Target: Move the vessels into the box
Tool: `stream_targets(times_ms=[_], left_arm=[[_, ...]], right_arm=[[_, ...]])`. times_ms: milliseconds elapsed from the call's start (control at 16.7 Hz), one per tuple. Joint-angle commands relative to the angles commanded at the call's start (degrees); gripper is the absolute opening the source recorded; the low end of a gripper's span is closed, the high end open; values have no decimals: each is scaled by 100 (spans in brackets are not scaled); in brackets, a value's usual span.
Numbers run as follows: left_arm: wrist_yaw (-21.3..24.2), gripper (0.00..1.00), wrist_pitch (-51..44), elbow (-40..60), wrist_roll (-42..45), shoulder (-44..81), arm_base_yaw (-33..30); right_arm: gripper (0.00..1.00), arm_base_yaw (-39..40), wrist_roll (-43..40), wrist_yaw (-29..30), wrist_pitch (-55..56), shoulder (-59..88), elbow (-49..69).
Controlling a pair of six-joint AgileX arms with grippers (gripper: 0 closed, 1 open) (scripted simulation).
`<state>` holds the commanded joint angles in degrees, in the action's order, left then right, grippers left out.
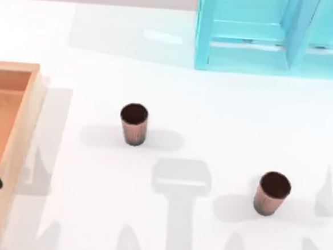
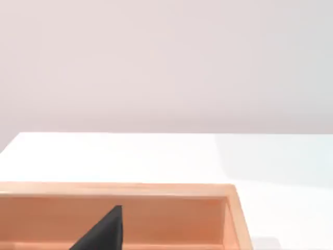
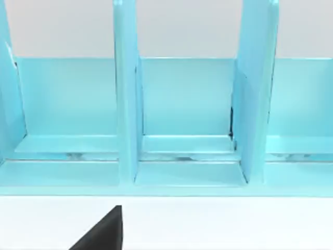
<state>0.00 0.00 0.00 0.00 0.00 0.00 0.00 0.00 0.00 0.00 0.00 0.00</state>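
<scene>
Likely both cups (image 1: 134,124) (image 1: 272,193) are light, rigid and faintly ribbed; pinch across the rim. Whether either gripper is apart, I cannot tell.

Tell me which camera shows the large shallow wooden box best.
The left wrist view: the large shallow wooden box shows its far wall, corner and floor. The top view catches its right rim at the table's left edge.

Reddish-brown ribbed vessels (image 1: 134,124), tan-rimmed box (image 1: 23,126)
</scene>
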Motion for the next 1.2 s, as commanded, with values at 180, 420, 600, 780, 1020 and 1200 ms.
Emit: stream_targets(times_ms=[180,420,600,780,1020,1200], left_arm=[[1,100,-30,44,-4,38,-18],[23,100,-533,750,-80,670,-302],[48,100,-1244,1761,-209,1593,-672],[70,100,-2134,3033,-397,2766,-1100],[94,100,-3470,4979,-719,4586,-1700],[109,100,-4522,6528,-999,6069,-2154]], right_arm=[[100,0,0,0,0,0,0],[100,0,0,0,0,0,0],[100,0,0,0,0,0,0],[100,0,0,0,0,0,0],[100,0,0,0,0,0,0],[100,0,0,0,0,0,0]])
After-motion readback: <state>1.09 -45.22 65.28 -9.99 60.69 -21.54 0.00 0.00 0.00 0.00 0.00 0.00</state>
